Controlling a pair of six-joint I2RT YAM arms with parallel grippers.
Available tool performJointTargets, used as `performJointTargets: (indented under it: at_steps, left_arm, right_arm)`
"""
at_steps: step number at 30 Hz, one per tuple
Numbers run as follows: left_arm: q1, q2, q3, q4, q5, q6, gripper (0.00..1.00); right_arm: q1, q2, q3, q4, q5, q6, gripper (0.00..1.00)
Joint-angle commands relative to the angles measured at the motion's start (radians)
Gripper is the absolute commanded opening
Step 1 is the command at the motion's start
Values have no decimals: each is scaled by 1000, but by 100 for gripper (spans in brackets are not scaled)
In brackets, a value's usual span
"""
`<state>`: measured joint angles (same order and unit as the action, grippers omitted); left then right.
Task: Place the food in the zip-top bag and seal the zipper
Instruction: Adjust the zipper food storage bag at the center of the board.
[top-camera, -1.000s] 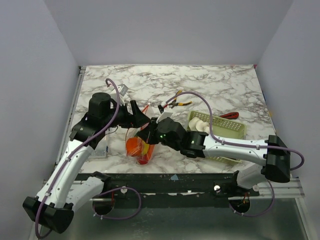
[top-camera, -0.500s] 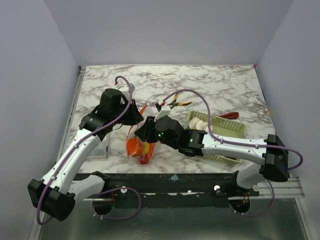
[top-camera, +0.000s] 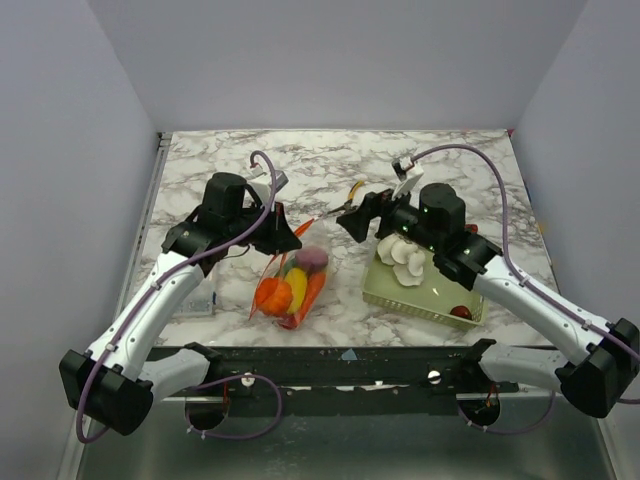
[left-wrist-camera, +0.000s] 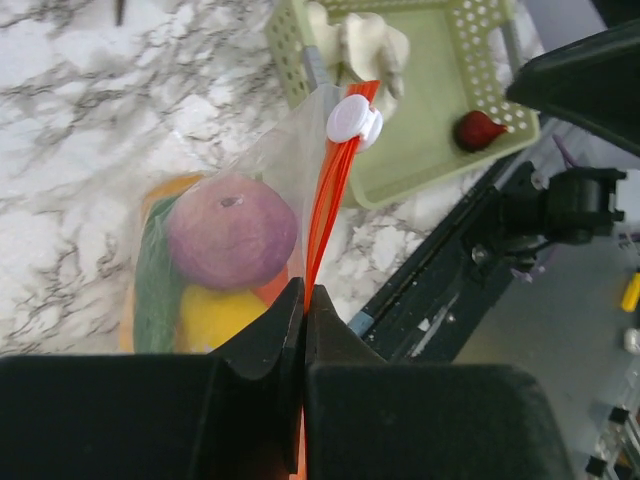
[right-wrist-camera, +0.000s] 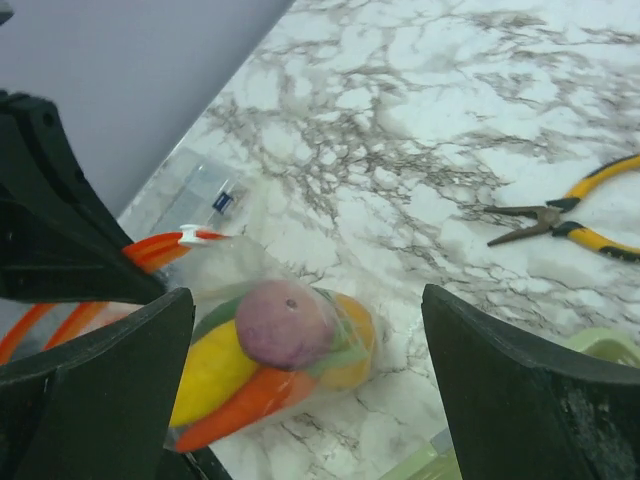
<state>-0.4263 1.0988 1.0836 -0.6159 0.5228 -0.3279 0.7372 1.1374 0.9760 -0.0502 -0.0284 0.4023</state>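
**Left gripper pinching the zipper, right gripper spread and clear of the bag**

The zip-top bag (left-wrist-camera: 275, 165) lies on the marble table (top-camera: 450, 170) near its front edge, between the 2 arms, with the food (top-camera: 298, 288) inside (a purple piece on top, yellow, orange and green under it). The left gripper (left-wrist-camera: 303, 290) is pressed together on the zipper (left-wrist-camera: 335, 190), a little short of its white slider (left-wrist-camera: 353, 122). The right gripper (top-camera: 360, 212) hangs wide open, apart from the bag, near the pliers (right-wrist-camera: 570, 215). The green basket (top-camera: 420, 308) sits just right of the bag. Bare marble runs behind the bag to the far wall.
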Motion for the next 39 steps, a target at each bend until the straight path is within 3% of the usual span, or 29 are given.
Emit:
performJointTargets:
  at_steps: [1,8,12,18,21,23,25,28,32,39]
  left_arm:
    - [6,-10,-26,68,220,7,0]
    - [6,-4,-25,64,266,1,0]
    - [6,15,-16,48,297,24,0]
    - [6,25,-21,44,296,36,0]
    - [4,32,-17,37,273,41,1]
    - [-1,30,-12,33,208,37,16]
    - [-10,27,-7,27,134,30,30]
    - [-28,25,10,12,19,24,42]
    - [-66,19,23,17,-43,34,51]
    - [-178,63,85,2,-151,65,53]
  right_arm:
    - [-57,25,-50,127,-445,-158,97]
    - [-61,96,-23,148,-648,-194,93]
    - [-60,128,-10,80,-554,-276,90]
    - [-60,203,1,113,-643,-334,81]
    - [-60,240,32,114,-708,-321,70]
    - [-60,252,42,114,-666,-281,53]
    - [-60,261,46,115,-647,-248,52]
    - [-60,259,28,144,-656,-193,50]
    - [-59,253,5,176,-661,-145,44]
    - [-61,262,31,142,-608,-110,35]
